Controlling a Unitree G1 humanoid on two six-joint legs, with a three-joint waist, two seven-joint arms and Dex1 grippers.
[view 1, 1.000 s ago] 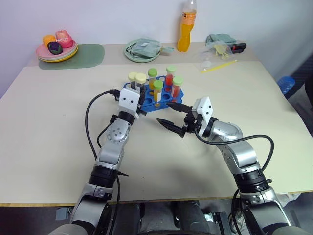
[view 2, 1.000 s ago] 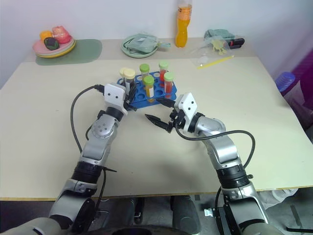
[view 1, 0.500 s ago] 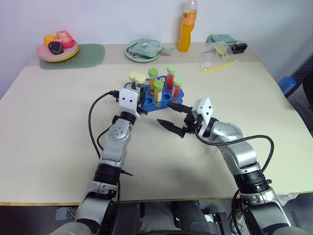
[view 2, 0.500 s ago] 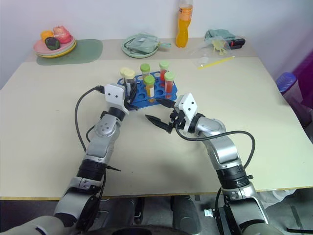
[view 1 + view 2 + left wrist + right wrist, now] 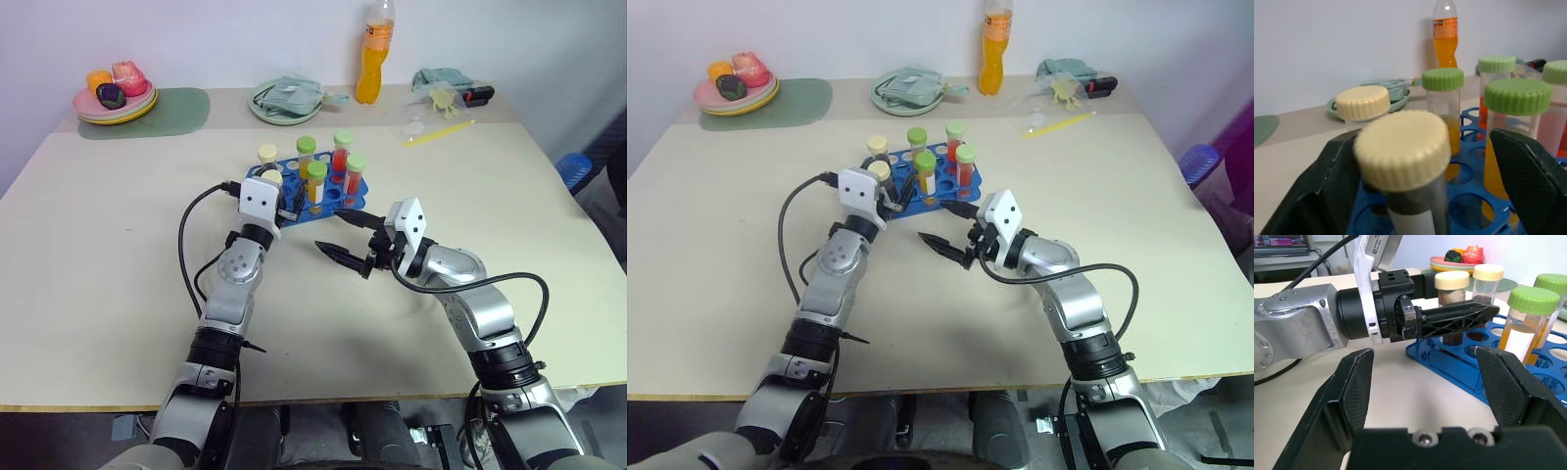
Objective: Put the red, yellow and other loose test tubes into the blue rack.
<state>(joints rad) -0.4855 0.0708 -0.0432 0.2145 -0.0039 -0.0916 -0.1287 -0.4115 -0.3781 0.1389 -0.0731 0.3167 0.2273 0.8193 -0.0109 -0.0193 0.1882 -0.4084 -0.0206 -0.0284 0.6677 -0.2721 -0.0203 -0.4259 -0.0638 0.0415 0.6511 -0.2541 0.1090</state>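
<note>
The blue rack (image 5: 338, 195) stands mid-table and holds several capped test tubes. Two green-capped ones hold red liquid (image 5: 342, 149), two hold yellow-orange (image 5: 316, 179), and two have cream caps. My left gripper (image 5: 279, 201) is open at the rack's near left corner. The nearer cream-capped tube (image 5: 1400, 147) stands in a rack hole between its spread fingers (image 5: 1327, 196), free of them. My right gripper (image 5: 331, 227) hovers open and empty just in front of the rack, pointing left toward the left gripper (image 5: 1449, 318).
At the back of the table stand a stack of plates with fruit (image 5: 113, 100), a green mat (image 5: 171, 108), a green dish with a cloth (image 5: 286, 98), an orange drink bottle (image 5: 373, 54) and small clutter (image 5: 436, 103). A black cable (image 5: 186, 245) loops beside my left arm.
My left gripper has opened and let go of the cream-capped tube, which now sits lower in the rack. The right arm has not moved.
</note>
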